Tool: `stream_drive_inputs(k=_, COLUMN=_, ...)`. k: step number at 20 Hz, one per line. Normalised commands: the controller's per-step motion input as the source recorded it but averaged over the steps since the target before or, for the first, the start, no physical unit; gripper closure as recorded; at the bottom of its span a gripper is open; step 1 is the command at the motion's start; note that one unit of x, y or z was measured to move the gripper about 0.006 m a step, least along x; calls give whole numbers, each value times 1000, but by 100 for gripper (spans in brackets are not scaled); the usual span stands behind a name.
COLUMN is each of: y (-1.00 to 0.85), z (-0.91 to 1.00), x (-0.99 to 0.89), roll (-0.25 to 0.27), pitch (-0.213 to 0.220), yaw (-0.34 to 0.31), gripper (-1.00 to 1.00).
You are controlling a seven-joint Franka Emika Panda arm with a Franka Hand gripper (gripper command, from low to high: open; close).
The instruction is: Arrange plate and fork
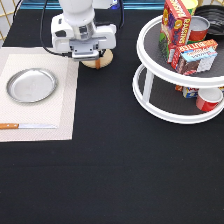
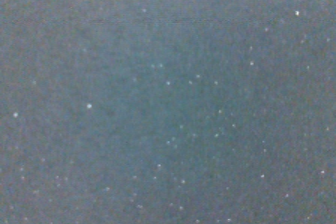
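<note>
The silver plate (image 1: 31,85) lies flat on a pale placemat (image 1: 62,107) at the exterior view's left. My gripper (image 1: 88,50) hangs at the top centre, right of the mat's top corner. It sits directly over a round tan wooden disc (image 1: 98,62), and only the disc's lower edge shows beneath the white hand. A thin brown streak crosses that edge, and I cannot tell what it is. The fork is hidden. The wrist view shows only dark speckled cloth (image 2: 168,112).
A wooden-handled knife (image 1: 27,126) lies along the mat's lower edge. A white two-tier turntable (image 1: 165,112) at the exterior view's right carries boxes (image 1: 176,22) and cans (image 1: 207,100). Black cloth covers the table.
</note>
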Motion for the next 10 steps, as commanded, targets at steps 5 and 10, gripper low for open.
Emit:
stream_drive_inputs(k=5, y=446, z=113, x=-503, roll=-131, pitch=-186, yaw=-1, gripper=-100)
stream_drive_inputs(k=10, y=242, z=-139, x=-170, roll=-95, pitch=-72, yaw=-18, gripper=-100)
